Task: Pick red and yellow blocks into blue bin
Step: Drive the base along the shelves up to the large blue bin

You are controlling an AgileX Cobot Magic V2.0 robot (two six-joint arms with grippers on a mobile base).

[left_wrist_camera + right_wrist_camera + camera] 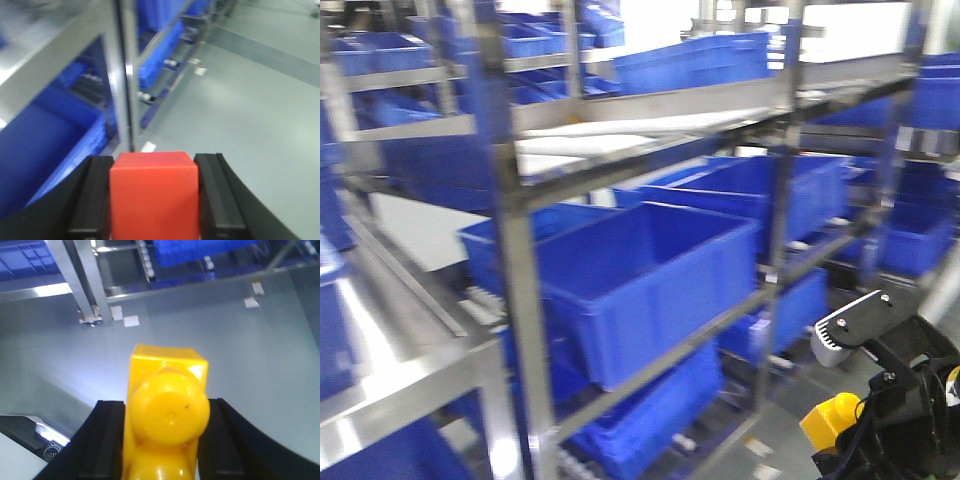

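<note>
While the left jaws are clenched on the red cube (152, 195), gripping two opposite side faces, one broad face of the cube is turned toward the wrist camera. Grey floor (240, 100) lies beyond the cube, and an upright of the steel rack (122, 75) stands just behind it. The right jaws are closed in the same manner on the yellow brick (167, 405), with its round studs facing the camera and bare floor beyond. In the front view the brick appears at lower right, well apart from the blue bin (660, 300). The bin sits on a middle shelf of the rack among other blue tubs (790, 190). Both blocks are outside the bin.
</note>
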